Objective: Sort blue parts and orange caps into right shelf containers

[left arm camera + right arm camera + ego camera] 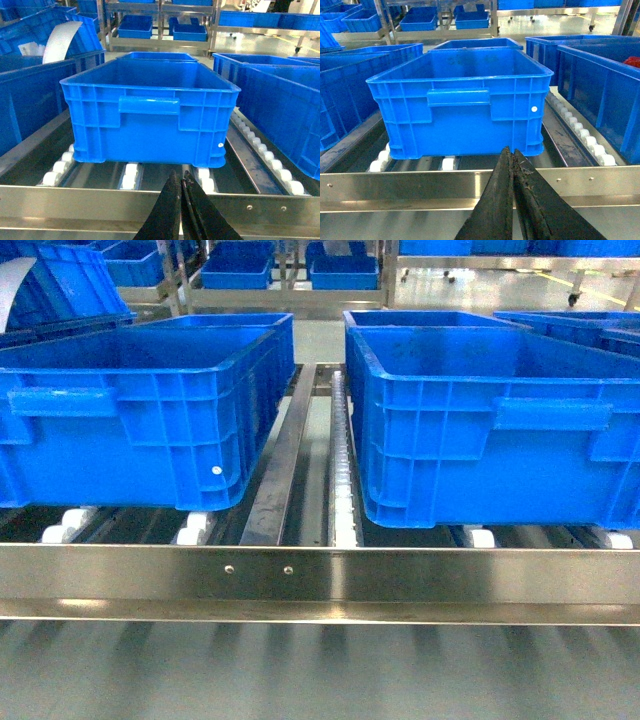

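Two right shelf containers, large blue crates, stand on the shelf's white rollers: one on the left point(140, 410) and one on the right point(500, 420). No blue parts or orange caps show in any view. In the left wrist view my left gripper point(180, 175) is shut and holds nothing, just in front of the shelf rail point(75, 202) and a crate point(150, 115). My right gripper point(511, 151) is likewise shut and holds nothing, over the rail point(395, 187) before another crate point(465, 100). Neither gripper shows in the head view.
A steel divider point(280, 470) and a roller strip point(343, 470) run between the two crates. More blue crates stand on either side and on racks behind point(240, 268). Something red point(632, 61) lies in the crate at the far right of the right wrist view.
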Available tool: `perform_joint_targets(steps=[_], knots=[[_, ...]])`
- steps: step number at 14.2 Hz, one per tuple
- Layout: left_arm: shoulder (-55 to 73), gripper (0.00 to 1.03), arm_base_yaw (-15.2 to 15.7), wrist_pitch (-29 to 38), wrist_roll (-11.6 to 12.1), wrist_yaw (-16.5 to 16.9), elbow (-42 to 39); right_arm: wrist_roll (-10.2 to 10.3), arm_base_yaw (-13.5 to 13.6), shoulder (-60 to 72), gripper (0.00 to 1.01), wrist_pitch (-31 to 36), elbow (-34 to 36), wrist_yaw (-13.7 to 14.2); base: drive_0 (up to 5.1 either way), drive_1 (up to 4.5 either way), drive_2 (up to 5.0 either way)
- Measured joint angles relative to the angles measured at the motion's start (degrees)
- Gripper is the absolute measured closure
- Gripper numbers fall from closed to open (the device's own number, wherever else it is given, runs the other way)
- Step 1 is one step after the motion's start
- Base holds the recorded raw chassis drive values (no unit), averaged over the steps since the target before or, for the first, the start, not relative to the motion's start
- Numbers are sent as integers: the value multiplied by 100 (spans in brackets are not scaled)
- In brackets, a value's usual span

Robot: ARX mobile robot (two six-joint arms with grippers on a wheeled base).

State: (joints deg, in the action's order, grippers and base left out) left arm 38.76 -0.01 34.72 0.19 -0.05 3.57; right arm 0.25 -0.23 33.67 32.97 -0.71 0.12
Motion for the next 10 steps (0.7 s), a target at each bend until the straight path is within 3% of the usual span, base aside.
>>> perform_joint_targets(steps=[1,2,10], knots=[[-227,101,0,-157,2,0,-74,0,0,-243,99,-243,0,0,0,0,0],[-247,101,0,129,2,0,-260,0,0,-476,99,-463,0,2,0,0,0],[-1956,101,0,-1539,2,0,-271,0,0,-1904,99,-1821,2,2,0,0,0]])
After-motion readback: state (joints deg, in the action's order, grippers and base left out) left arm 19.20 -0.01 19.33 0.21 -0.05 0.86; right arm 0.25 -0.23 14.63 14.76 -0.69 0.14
